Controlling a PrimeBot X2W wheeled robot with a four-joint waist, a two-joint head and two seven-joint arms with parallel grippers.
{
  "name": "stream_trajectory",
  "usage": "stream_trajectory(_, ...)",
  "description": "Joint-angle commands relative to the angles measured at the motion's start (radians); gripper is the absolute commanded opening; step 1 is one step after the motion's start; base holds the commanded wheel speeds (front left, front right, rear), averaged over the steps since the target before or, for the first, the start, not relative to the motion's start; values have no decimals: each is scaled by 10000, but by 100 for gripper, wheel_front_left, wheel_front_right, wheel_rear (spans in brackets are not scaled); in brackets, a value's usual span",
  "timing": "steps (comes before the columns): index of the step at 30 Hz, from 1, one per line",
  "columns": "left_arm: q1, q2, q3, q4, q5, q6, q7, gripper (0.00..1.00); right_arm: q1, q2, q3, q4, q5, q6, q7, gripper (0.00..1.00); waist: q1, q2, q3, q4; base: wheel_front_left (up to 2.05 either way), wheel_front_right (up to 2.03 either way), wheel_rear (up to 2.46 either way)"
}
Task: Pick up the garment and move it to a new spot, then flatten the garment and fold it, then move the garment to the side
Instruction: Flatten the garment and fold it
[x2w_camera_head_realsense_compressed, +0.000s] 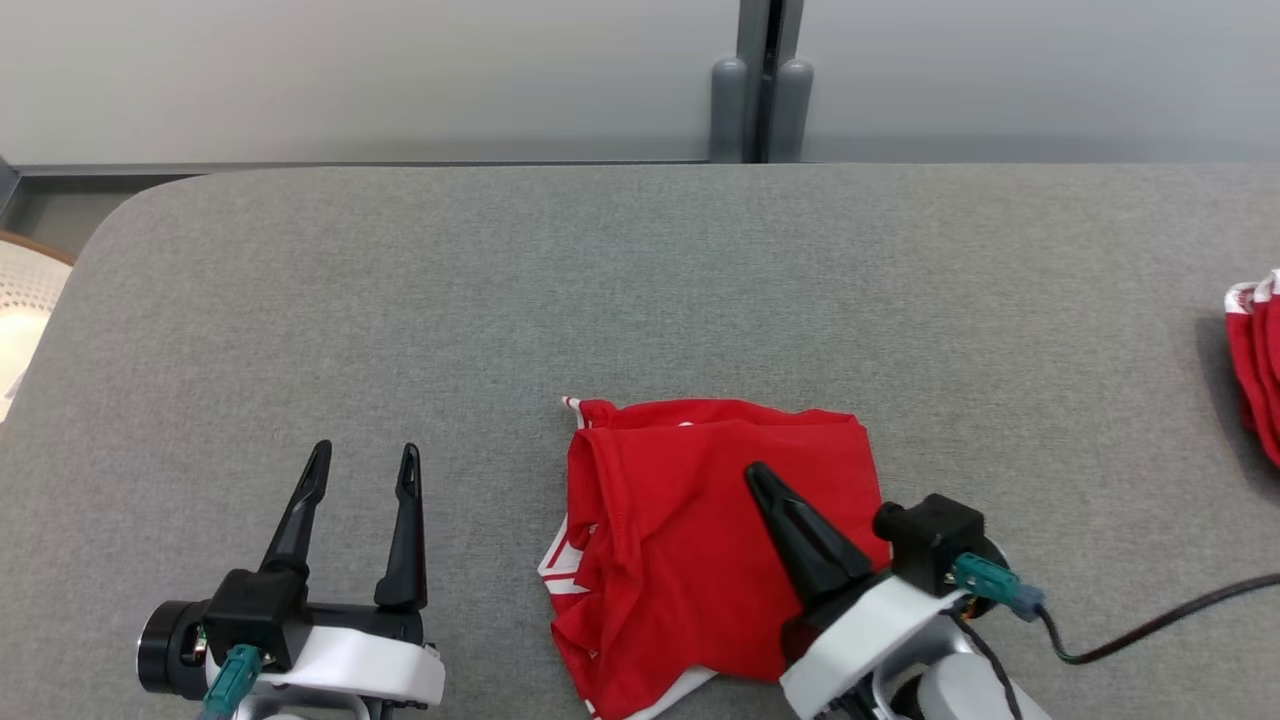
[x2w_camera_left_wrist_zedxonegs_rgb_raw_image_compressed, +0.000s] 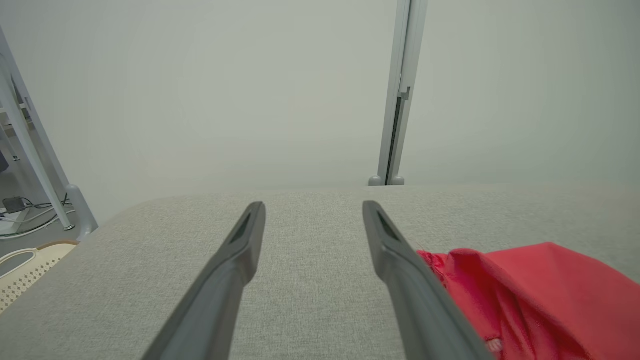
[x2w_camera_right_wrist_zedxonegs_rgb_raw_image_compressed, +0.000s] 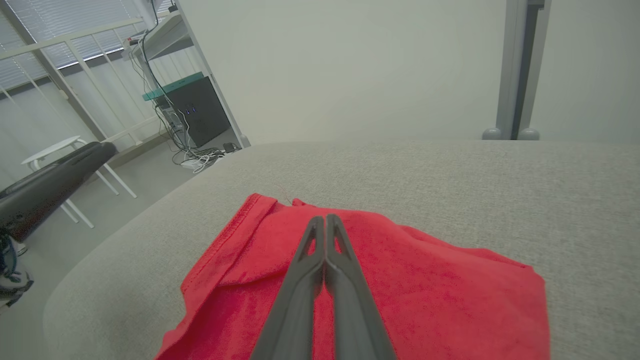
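Nearest my head camera, at the lower left, the left gripper (x2w_camera_head_realsense_compressed: 365, 450) sits low over the grey worktop (x2w_camera_head_realsense_compressed: 640, 280). Its two dark fingers are spread wide apart, released, with only bare surface between them.

At the lower right, the right gripper (x2w_camera_head_realsense_compressed: 757, 472) reaches over the red garment (x2w_camera_head_realsense_compressed: 680, 540). Its fingers are clenched flat against each other and point up and to the left across the cloth. Their tips do not pinch any fabric.

The garment is a rumpled, loosely folded red piece with white trim along its near-left edge. It lies on the near middle of the worktop, between the two grippers and closer to the right one.

Left wrist view: the left gripper (x2w_camera_left_wrist_zedxonegs_rgb_raw_image_compressed: 314, 205) frames bare worktop, with the garment (x2w_camera_left_wrist_zedxonegs_rgb_raw_image_compressed: 540, 290) just beside one finger.

Right wrist view: the right gripper (x2w_camera_right_wrist_zedxonegs_rgb_raw_image_compressed: 325, 217) lies over the garment (x2w_camera_right_wrist_zedxonegs_rgb_raw_image_compressed: 425, 285), and a hemmed edge is folded over beside it.

Background: a second red-and-white cloth (x2w_camera_head_realsense_compressed: 1258, 350) lies at the worktop's far right edge, well apart. A dark cable (x2w_camera_head_realsense_compressed: 1170, 620) trails from the right wrist. A grey post (x2w_camera_head_realsense_compressed: 762, 90) stands against the pale wall.
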Motion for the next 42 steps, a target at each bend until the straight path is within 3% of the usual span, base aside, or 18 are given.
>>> stream_trajectory(1,-200,22,2,48,-41,-2,-59,100,-342,29,254,318,197,-2,-128,0,0,0,182,270,0,0,0)
stream_trajectory(5,-488,-14,-76,146,-67,-66,-91,100,-1246,252,1365,1609,710,-2,-262,0,0,0,390,658,0,0,0)
stream_trajectory(13,-831,-99,-173,352,-148,-85,-144,100,-2564,382,2504,3709,1676,-2,-558,0,0,0,631,1181,0,0,0)
stream_trajectory(26,-944,-174,-78,273,-81,-161,-153,100,-3850,386,4751,4440,2511,-2,-349,0,0,0,763,1217,0,0,0)
stream_trajectory(31,-950,-186,-15,277,-57,-209,-154,100,-4163,386,5430,4266,2734,-2,-861,0,0,0,799,1138,0,0,0)
stream_trajectory(37,-887,-206,103,302,7,-231,-153,100,-4456,382,5092,3693,3029,-2,-1587,0,0,0,710,899,0,0,0)
stream_trajectory(42,-802,-192,182,312,86,-314,-154,100,-4209,-22,3304,3007,2659,-4,-1652,0,0,0,591,621,0,0,0)
